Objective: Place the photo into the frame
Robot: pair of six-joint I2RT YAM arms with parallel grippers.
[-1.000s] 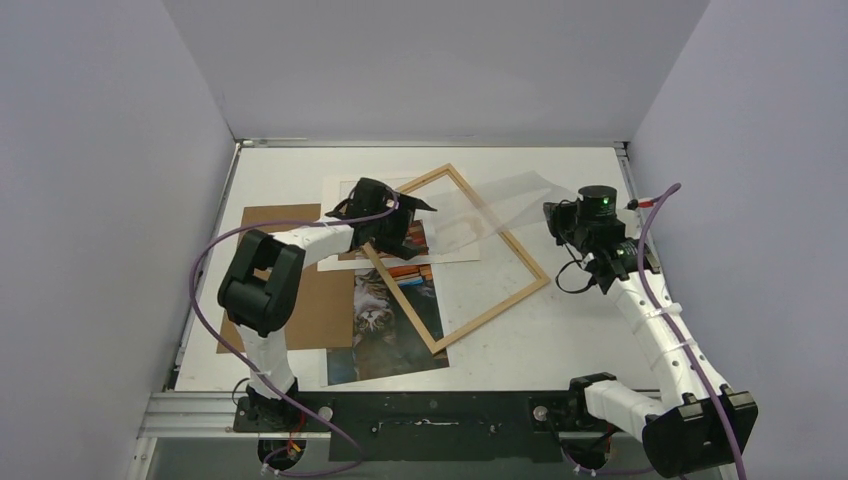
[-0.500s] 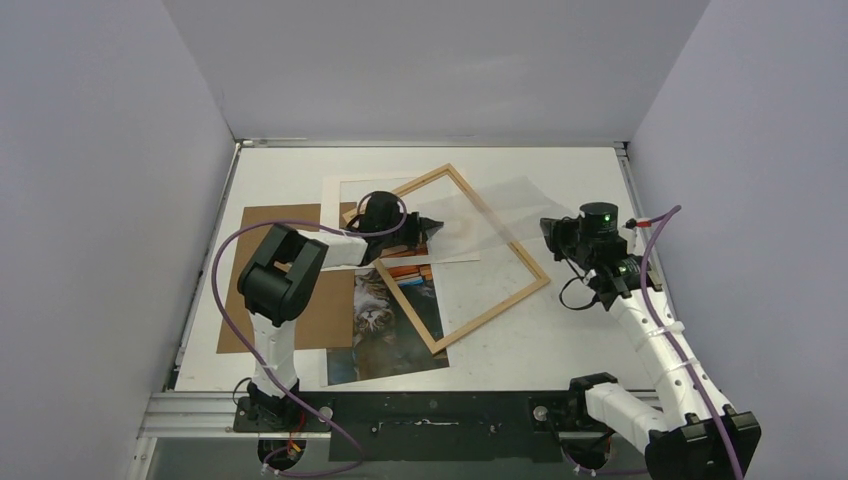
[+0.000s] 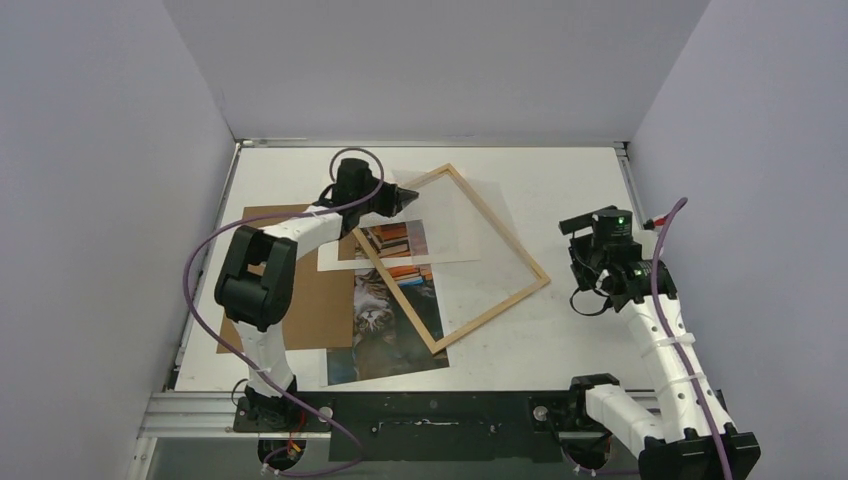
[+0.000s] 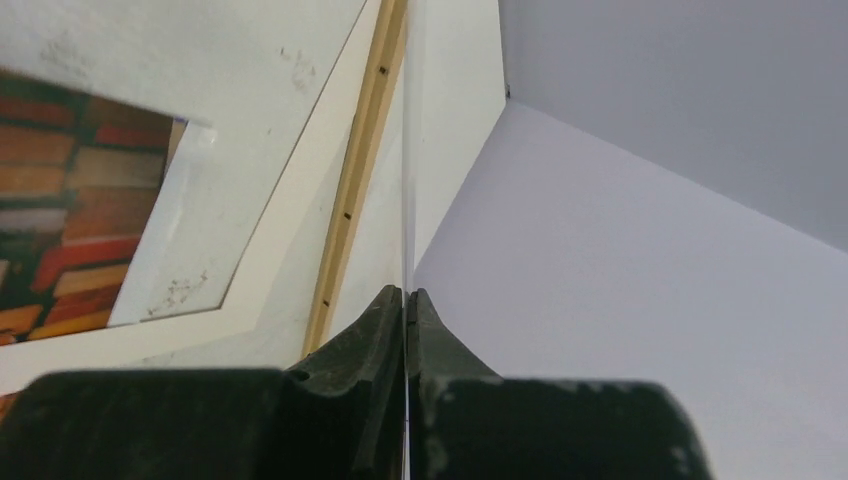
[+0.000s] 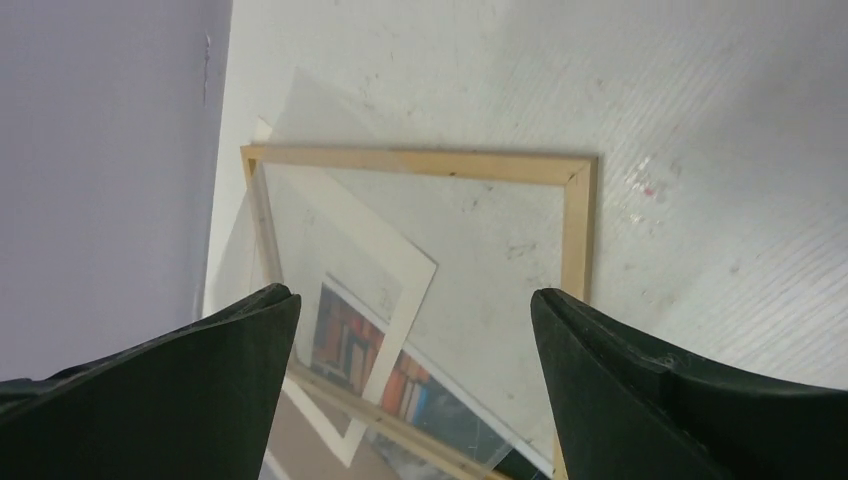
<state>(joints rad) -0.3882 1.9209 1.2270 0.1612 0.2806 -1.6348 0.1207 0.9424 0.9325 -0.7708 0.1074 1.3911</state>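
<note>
Left gripper (image 4: 405,296): clenched on the thin edge of the clear pane (image 3: 460,215). In your left wrist view the sheet runs out edge-on from between the pads.
Right gripper (image 5: 412,293): released, fingers spread wide with nothing between them. It hovers off the frame's right side, apart from it.
Frame (image 3: 499,222): light wood, flat on the table (image 3: 560,170), turned corner-on to you. Its opening shows bare table plus parts of the mat and print.
Photo (image 3: 385,320): cat print, face up on the table at the near left. Its far end is tucked under the white mat (image 3: 345,257), and the frame's near-left rail crosses over it. It is not seated in the frame yet.
Clear pane: spread over the frame's far half. You hold it by the corner region next to the frame's far-left rail. I can't tell how far it is lifted.
Backing board (image 3: 310,300): brown, flat at the left, partly under the mat and print.
Why the edge pinch: probably because a flat, slick sheet offers no other grip. With only one arm on it, your other arm is free.
Step, judged: you're still handling the glazing, so the print step is not begun.
Risk: the pane could flex or slip from the pinch. Dragging the frame would shift the print under its rail.
</note>
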